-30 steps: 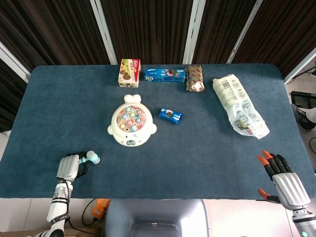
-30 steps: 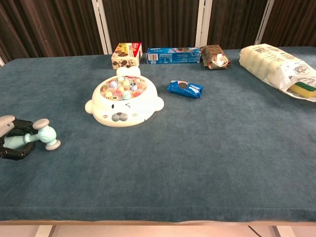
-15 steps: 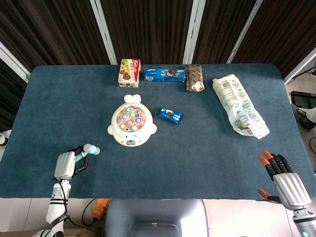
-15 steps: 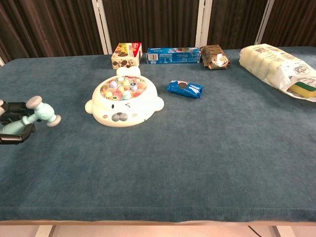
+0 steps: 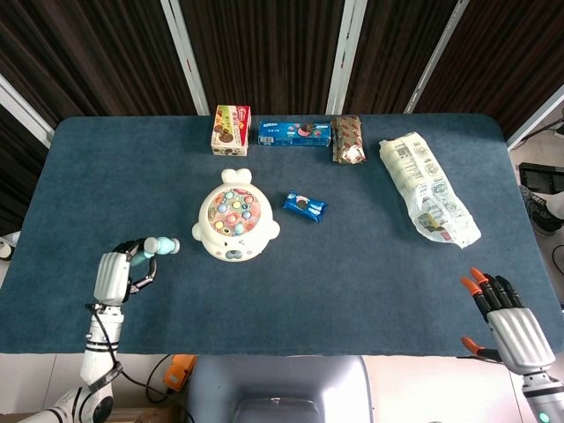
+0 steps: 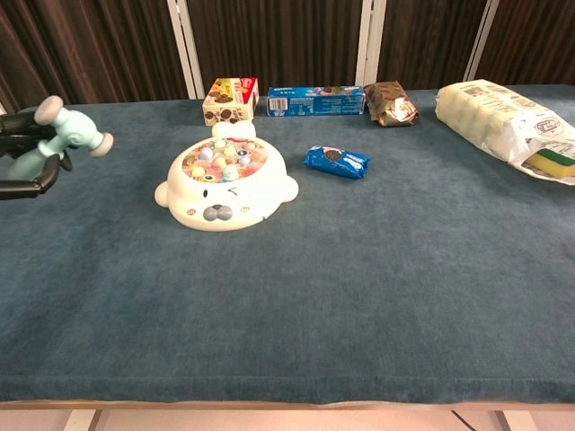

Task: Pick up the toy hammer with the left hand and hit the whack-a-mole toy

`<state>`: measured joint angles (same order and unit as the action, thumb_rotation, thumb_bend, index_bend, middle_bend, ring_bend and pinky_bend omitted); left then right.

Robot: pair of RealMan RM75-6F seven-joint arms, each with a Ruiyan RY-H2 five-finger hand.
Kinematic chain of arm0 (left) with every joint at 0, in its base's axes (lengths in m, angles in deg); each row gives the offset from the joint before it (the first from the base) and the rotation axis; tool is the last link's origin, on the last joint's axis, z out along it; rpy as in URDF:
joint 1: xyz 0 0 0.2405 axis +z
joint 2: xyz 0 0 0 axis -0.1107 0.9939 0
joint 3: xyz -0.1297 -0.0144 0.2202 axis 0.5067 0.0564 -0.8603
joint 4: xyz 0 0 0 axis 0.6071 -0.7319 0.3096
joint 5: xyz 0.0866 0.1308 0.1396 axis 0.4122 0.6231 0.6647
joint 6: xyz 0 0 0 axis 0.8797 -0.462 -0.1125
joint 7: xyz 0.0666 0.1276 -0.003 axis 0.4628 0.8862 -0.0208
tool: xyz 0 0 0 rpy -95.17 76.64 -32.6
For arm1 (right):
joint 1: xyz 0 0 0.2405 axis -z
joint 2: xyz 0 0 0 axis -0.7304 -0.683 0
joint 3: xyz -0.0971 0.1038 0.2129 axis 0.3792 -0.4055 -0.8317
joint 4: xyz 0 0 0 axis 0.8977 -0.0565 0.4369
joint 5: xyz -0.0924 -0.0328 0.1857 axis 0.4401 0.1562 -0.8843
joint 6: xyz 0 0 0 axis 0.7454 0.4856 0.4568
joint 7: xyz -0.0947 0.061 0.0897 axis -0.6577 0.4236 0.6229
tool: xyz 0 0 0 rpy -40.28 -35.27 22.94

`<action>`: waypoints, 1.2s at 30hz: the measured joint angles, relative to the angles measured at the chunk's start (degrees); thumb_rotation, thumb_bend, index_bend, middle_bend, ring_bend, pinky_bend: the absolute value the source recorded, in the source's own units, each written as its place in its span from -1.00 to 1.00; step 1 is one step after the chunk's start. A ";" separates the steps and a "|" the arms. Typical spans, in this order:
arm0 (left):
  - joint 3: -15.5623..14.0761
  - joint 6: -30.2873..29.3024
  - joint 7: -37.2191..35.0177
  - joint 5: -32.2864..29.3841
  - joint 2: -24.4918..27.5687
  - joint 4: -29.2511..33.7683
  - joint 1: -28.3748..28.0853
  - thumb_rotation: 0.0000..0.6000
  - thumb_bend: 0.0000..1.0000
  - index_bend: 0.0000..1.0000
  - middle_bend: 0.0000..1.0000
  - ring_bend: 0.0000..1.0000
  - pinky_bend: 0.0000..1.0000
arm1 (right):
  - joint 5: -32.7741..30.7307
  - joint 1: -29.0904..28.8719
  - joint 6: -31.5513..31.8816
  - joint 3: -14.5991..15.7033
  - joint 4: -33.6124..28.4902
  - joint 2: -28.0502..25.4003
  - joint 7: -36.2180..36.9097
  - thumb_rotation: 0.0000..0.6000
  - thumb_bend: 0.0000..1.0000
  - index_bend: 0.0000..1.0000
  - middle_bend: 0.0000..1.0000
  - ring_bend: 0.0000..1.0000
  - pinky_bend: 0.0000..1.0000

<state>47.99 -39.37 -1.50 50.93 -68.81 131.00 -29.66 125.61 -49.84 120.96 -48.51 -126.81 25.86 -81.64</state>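
Note:
My left hand (image 5: 115, 275) (image 6: 20, 154) grips the handle of the mint-green toy hammer (image 5: 155, 248) (image 6: 63, 132) and holds it raised above the table, left of the toy. The hammer's head points right, toward the white whack-a-mole toy (image 5: 234, 227) (image 6: 225, 185), which sits left of the table's centre with coloured pegs on top. A clear gap separates hammer and toy. My right hand (image 5: 507, 319), with orange-tipped fingers spread and nothing in it, hovers off the table's near right corner; only the head view shows it.
A small blue cookie pack (image 5: 305, 206) (image 6: 336, 161) lies just right of the toy. Along the far edge stand a cookie box (image 5: 231, 129), a long blue box (image 5: 294, 133) and a brown packet (image 5: 348, 140). A large bread bag (image 5: 428, 188) lies at the right.
My left hand has lifted the hammer off the table and carried it up and slightly forward toward the toy. The right hand has stayed still.

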 measured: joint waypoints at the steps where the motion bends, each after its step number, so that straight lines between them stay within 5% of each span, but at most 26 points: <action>1: 0.31 1.00 0.03 -0.08 0.07 0.12 -0.70 1.00 0.75 0.63 0.97 1.00 1.00 | -0.14 -0.01 -0.04 -0.05 -0.02 0.02 -0.06 1.00 -0.36 -1.00 -1.00 -1.00 -1.00; 8: 4.31 12.04 3.28 -3.66 0.12 0.89 -8.18 1.00 0.75 0.64 0.98 1.00 1.00 | -1.16 -0.12 -0.37 -0.49 -0.02 -0.03 0.04 1.00 -0.36 -1.00 -1.00 -1.00 -1.00; 15: 8.93 17.08 10.73 -8.57 -3.39 -2.25 -14.86 1.00 0.75 0.64 0.98 1.00 1.00 | -1.89 -0.29 -0.79 -0.78 -0.08 -0.29 0.53 1.00 -0.36 -1.00 -1.00 -1.00 -1.00; 29: 11.25 22.07 27.62 -16.03 -9.33 -7.68 -21.35 1.00 0.76 0.68 1.00 1.00 1.00 | -1.82 -0.15 -0.38 -0.82 0.03 -0.97 2.02 1.00 -0.36 -1.00 -1.00 -1.00 -1.00; 36: 11.29 23.81 30.21 -18.44 -10.07 -7.97 -22.61 1.00 0.76 0.68 1.00 1.00 1.00 | -1.64 -0.04 -0.12 -0.81 0.20 -1.20 2.67 1.00 -0.36 -1.00 -1.00 -1.00 -1.00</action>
<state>59.28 -15.56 28.71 32.49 -78.87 123.04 -52.27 123.98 -49.88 120.84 -49.32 -126.61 24.66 -78.97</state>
